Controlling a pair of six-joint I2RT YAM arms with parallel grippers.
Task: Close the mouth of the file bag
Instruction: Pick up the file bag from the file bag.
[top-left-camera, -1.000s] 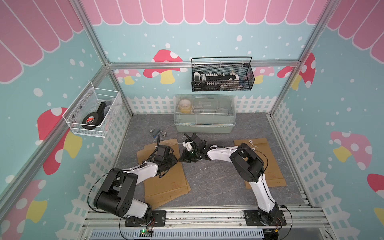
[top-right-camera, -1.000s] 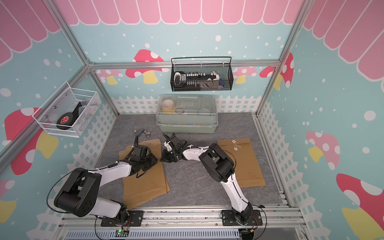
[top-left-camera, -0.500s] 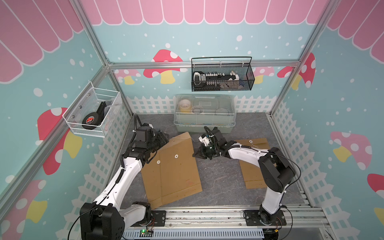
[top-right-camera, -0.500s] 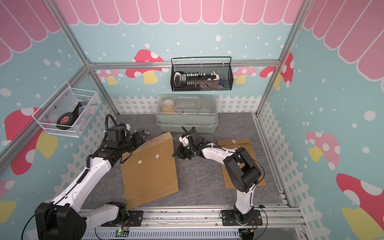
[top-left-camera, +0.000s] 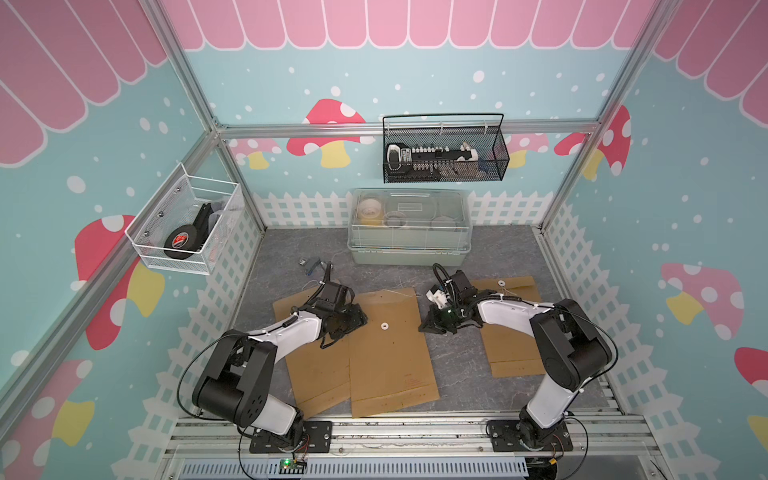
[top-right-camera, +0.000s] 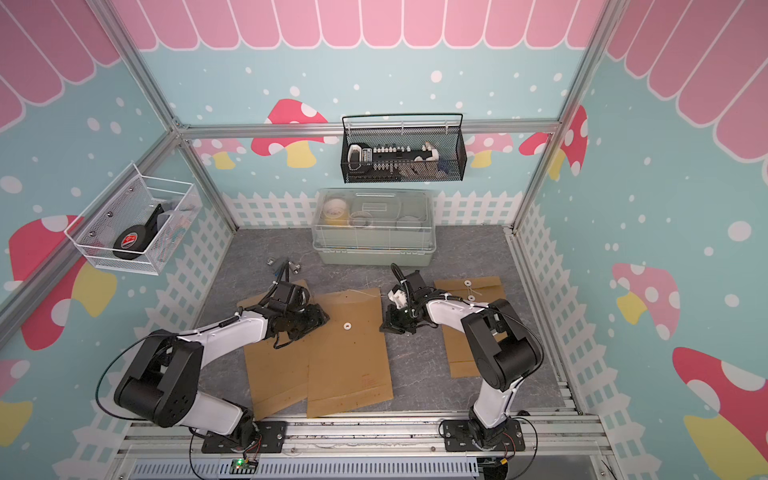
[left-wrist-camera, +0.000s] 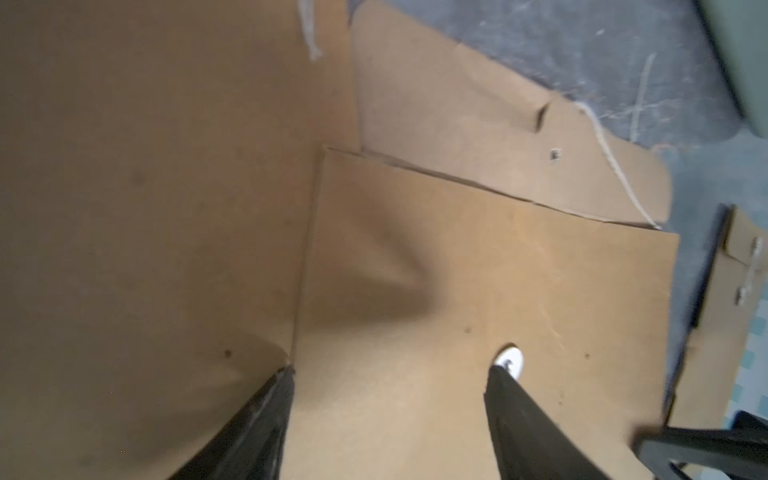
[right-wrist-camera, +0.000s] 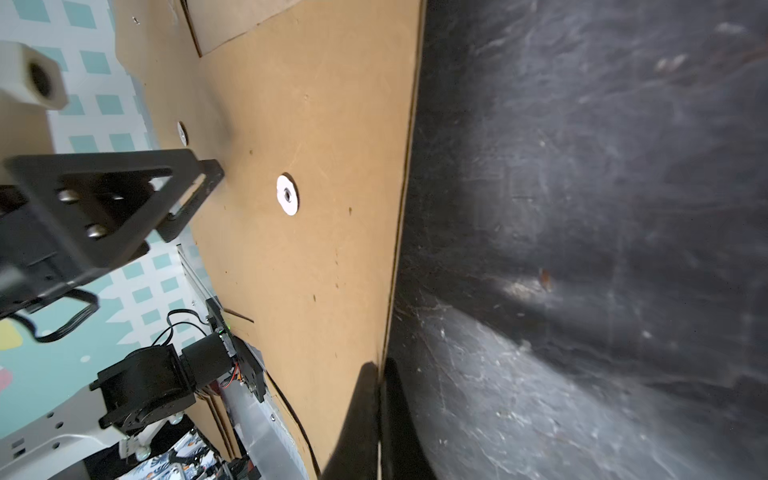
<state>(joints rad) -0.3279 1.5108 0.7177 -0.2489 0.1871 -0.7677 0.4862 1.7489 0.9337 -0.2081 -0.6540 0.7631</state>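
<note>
One file bag (top-left-camera: 390, 357) lies flat, left gripper (left-wrist-camera: 392, 372) over it with jaws apart, right gripper (right-wrist-camera: 376, 368) at its edge, jaws together

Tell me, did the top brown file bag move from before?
Yes. The top file bag has shifted to the robot's right: it now lies in front of the clear box, baring much of the lower file bag.

Clear bin (top-left-camera: 409, 254), black basket (top-left-camera: 495, 166), perhaps tape (top-left-camera: 368, 206)

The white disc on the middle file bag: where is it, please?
In both top views the disc lies between the left gripper and the right gripper.
</note>
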